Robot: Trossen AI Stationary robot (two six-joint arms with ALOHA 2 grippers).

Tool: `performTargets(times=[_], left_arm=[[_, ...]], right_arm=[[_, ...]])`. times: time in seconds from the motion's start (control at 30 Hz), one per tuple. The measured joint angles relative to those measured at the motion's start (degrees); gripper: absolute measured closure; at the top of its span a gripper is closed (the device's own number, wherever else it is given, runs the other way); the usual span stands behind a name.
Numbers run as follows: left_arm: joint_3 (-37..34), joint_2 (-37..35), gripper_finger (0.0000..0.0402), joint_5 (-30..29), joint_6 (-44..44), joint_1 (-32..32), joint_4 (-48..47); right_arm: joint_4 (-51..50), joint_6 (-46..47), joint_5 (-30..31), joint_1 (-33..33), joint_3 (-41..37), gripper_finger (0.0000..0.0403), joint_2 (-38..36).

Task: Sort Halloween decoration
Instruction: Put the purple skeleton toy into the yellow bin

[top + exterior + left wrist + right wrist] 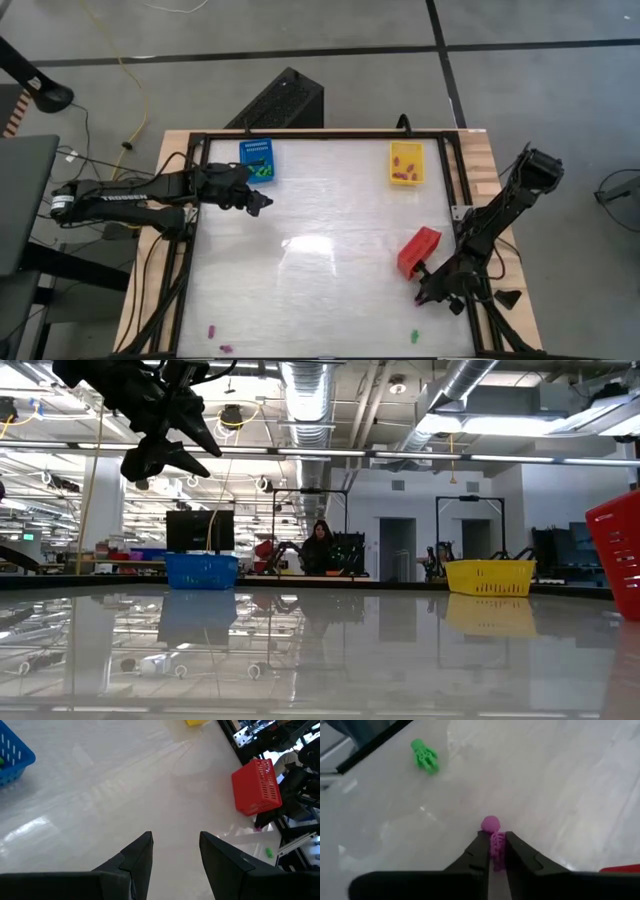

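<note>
One purple skeleton (494, 842) sits pinched in the right fingers (476, 855); left fingers (142, 855) are spread.

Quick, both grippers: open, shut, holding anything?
Left gripper: open, empty, near the blue basket.
Right gripper: shut on a purple skeleton.

Three baskets on the table (300, 290) — blue (258, 160), yellow (405, 164), red (417, 251).
</note>
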Motion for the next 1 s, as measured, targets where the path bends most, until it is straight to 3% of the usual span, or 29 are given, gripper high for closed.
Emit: performTargets(times=[0.2, 0.5, 0.77, 1.0], left_arm=[[0.00, 0.00, 0.0251, -0.84, 0.08, 0.00, -0.02], [0.00, 0.00, 0.0251, -4.01, 0.60, 0.00, -0.02], [0.00, 0.00, 0.0251, -7.25, 1.74, 0.02, 0.12], [0.00, 0.00, 0.0251, -7.02, 3.83, 0.02, -0.02]], right_arm=[[-4.64, 5.07, -1.26, -0.02, 2.98, 0.0339, 0.59], [-19.25, 6.48, -4.81, -0.14, 12.14, 0.0340, -2.16], [-23.83, 9.48, -1.23, -5.22, 15.34, 0.0341, -8.80], [-24.83, 4.96, 0.18, -11.77, 23.43, 0.0341, -10.89]])
